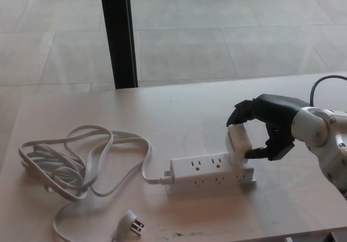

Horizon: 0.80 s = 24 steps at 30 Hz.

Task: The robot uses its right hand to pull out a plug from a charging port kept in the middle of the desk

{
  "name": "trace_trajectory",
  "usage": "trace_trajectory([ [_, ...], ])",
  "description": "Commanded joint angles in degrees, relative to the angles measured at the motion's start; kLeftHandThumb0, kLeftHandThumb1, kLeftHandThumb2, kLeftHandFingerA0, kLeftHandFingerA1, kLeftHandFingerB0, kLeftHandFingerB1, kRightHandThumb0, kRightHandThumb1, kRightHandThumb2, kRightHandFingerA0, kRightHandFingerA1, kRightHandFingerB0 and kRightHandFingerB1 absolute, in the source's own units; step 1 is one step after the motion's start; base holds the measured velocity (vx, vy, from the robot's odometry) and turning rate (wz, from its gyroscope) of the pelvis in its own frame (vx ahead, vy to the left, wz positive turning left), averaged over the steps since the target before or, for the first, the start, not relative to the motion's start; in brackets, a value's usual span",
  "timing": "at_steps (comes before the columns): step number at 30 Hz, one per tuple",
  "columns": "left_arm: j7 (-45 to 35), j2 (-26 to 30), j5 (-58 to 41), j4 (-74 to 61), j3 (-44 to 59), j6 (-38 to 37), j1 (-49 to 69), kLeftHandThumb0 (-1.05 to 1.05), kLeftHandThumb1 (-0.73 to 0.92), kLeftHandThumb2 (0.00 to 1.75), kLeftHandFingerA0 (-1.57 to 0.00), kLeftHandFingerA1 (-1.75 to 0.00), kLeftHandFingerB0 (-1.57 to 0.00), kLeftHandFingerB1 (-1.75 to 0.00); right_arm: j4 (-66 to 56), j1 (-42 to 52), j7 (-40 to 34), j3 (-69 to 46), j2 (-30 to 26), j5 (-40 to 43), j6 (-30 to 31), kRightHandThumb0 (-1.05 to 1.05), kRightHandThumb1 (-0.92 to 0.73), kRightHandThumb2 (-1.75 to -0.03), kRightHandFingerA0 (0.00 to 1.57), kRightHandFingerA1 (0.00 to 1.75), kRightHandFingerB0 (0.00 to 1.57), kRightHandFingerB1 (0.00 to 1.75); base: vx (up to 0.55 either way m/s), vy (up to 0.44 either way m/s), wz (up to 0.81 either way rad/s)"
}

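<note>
A white power strip [210, 172] lies in the middle of the desk [179, 112]. A white block-shaped plug [237, 142] stands at its right end, tilted, its base still at the strip's top. My right hand [265, 127], black, is shut on the plug, with fingers over its top and the thumb under its right side. The strip's white cord [76, 163] runs left in loose loops and ends in a pronged plug [132, 222] near the front edge. My left hand does not show.
A black post [118, 33] rises behind the desk's far edge, with tiled floor beyond. My right forearm [328, 139] comes in from the right, a dark cable arching over it.
</note>
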Motion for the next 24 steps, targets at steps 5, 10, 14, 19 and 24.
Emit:
trace_trajectory([
  [5, 0.07, 0.09, -0.71, -0.1, 0.08, -1.13, 0.56, -0.72, 0.8, 1.14, -0.5, -0.59, -0.27, -0.51, -1.57, 5.28, 1.88, 5.86, -0.29, -7.7, 7.69, -0.36, -0.6, -0.7, 0.81, 1.65, 0.84, 0.86, 0.0, 0.0, 0.0],
  [10, 0.37, 0.1, -0.62, 1.18, 0.04, -1.32, -0.21, -0.81, 0.92, 0.8, -0.56, -0.49, -0.31, -0.39, -2.99, 6.49, 0.84, 8.51, -0.55, -11.38, 10.65, -0.4, -0.72, -0.68, 0.81, 1.64, 0.76, 0.65, 0.0, 0.0, 0.0],
  [14, 0.4, 0.29, -0.35, 1.21, -0.25, -1.41, -0.36, -0.76, 0.82, 1.16, -0.53, -0.6, -0.27, -0.5, -2.47, 7.99, -1.5, 9.0, 0.29, -12.52, 11.89, -0.34, -0.74, -0.68, 0.79, 1.67, 0.74, 0.66, 0.0, 0.0, 0.0],
  [19, -0.07, 0.19, -0.6, 1.08, -0.17, -2.04, -0.06, -0.82, 0.92, 0.82, -0.59, -0.51, -0.3, -0.38, -3.71, 10.92, -6.59, 9.18, 1.56, -14.11, 11.47, -0.44, -0.83, -0.67, 0.78, 1.73, 0.69, 0.94, 0.0, 0.0, 0.0],
  [24, 0.67, -0.24, -0.21, 0.24, -0.57, -2.48, 0.22, -0.82, 0.92, 0.82, -0.57, -0.49, -0.34, -0.4, -4.63, 12.65, -10.19, 8.11, 2.39, -14.26, 10.89, -0.42, -0.8, -0.78, 0.85, 1.74, 0.67, 0.83, 0.0, 0.0, 0.0],
])
